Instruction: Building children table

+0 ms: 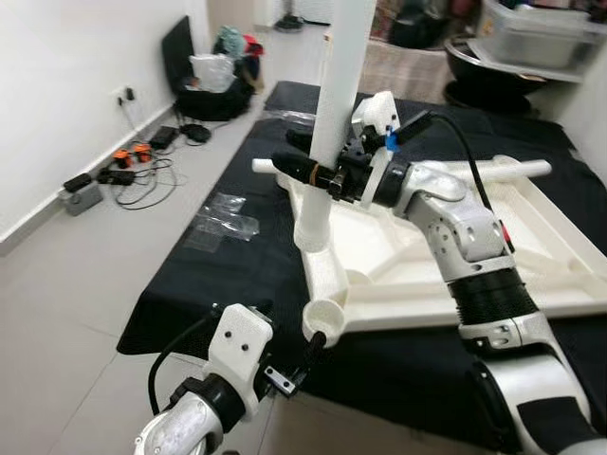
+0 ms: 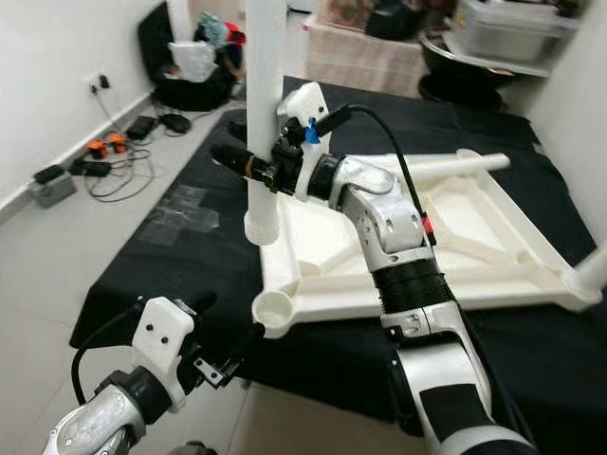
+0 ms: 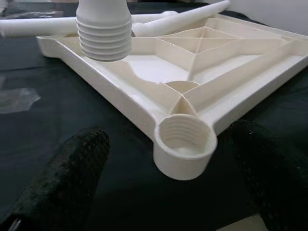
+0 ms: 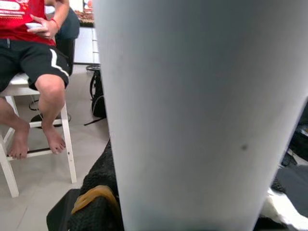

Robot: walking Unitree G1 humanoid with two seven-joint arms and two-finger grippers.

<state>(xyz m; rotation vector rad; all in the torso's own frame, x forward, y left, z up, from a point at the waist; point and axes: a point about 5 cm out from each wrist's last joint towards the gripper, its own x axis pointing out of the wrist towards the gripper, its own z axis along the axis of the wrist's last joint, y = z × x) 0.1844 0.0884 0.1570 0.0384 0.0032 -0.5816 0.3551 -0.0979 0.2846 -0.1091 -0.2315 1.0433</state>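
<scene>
The right gripper [image 1: 318,173] has its black fingers pinching the tall white plastic table leg [image 1: 334,104], holding it upright with its ribbed, threaded end hanging above the upturned cream plastic children's table [image 1: 531,246], which lies underside-up on the black cloth [image 1: 228,275]. At the table's near corner sits the open threaded corner socket [image 3: 185,139], and the left gripper [image 3: 168,192] waits right in front of it, fingers spread wide on either side of it, holding nothing. To do this well, I'd say keep that leg dead vertical, centre its threads over the socket, lower gently, then twist without forcing. No readable brand or lettering anywhere on the parts.
</scene>
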